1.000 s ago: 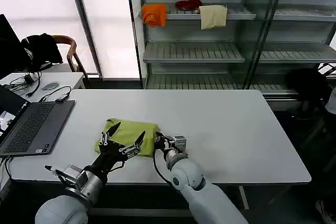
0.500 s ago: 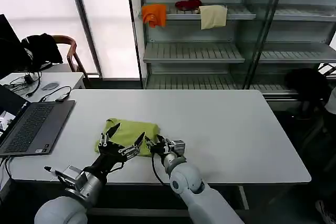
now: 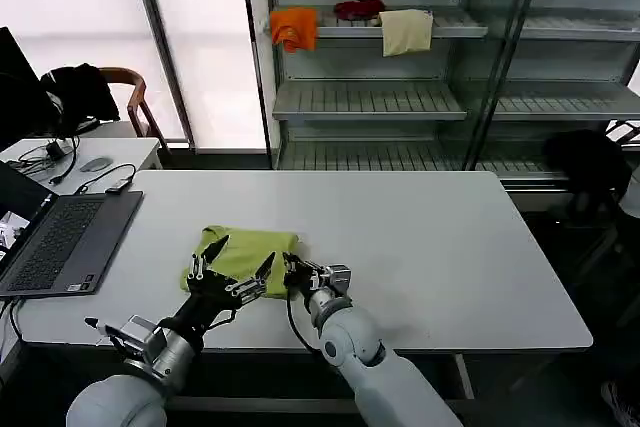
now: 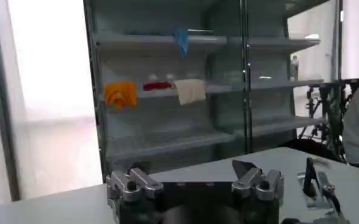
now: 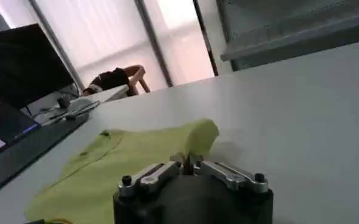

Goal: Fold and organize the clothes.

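I am working at the near edge of the table (image 3: 450,247), toward its left half, where the shirt (image 3: 245,252) is lying as a compact lime-green bundle, already folded down to a rough rectangle and showing no print on the side facing up. It is sitting between the laptop (image 3: 60,242) at the table's left edge and the bare stretch running to the right edge.

My left gripper (image 3: 232,269) is resting on the near-left part of the shirt with its fingers spread wide, the dark tips lying over the fabric and not closing on anything. My right gripper (image 3: 297,274) is sitting at the shirt's near-right corner. In the right wrist view its fingers (image 5: 167,172) are drawn close together right at the fabric's raised edge, and I judge they are pinching that edge, though the contact itself is hidden behind the gripper body.

As for progress, I judge the folding to be well along: the sleeves are not sticking out and the shirt is reduced to a small block. What is remaining looks like a last fold or a tidying of the near edge, which is lying a little rumpled and uneven, and then the organizing part. The shelves (image 3: 370,97) behind the table's far edge are holding an orange cloth (image 3: 293,27) and a cream cloth (image 3: 406,31), so I am guessing the shirt is meant to go up there.
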You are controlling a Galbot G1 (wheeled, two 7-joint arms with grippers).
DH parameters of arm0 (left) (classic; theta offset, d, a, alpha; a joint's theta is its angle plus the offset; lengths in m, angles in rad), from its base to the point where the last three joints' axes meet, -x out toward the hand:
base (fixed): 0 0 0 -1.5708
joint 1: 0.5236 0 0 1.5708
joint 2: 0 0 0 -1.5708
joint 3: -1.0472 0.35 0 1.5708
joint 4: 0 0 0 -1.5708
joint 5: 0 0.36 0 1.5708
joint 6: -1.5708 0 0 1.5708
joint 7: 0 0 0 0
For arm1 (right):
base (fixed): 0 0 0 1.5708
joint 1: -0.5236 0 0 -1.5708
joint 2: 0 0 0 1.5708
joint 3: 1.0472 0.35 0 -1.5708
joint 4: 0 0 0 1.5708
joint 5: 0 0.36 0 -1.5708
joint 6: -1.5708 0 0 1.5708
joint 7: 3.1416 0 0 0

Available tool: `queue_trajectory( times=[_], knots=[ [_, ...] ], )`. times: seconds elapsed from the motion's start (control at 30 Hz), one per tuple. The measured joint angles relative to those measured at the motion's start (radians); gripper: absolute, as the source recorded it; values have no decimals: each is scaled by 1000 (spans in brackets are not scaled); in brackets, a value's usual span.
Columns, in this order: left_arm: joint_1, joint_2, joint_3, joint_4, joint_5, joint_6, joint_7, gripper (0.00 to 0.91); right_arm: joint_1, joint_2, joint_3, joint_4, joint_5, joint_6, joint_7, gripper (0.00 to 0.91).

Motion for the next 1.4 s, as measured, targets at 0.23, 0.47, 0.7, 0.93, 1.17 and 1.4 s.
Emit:
queue_trajectory(
  times=[0.23,0.47,0.7,0.93,1.17,1.4],
  knots=[
    [-1,-2,2,1,0,0,0,907,-4,-12,14,-1,-5,8,-4,0],
    [6,-1,-2,1,2,-1,0,907,-4,-44,40,32,-2,11,2,0],
    [2,-3,4,-1,1,-1,1,907,-22,-117,88,85,20,11,3,907],
    [8,-2,7,-3,2,-1,0,907,-51,-184,135,128,21,12,2,907],
    [18,7,-5,-8,2,0,-6,907,-81,-245,190,173,-60,26,-8,907],
    [31,13,-13,-2,7,-11,-27,907,-166,-342,292,287,-155,80,-22,907]
  ],
)
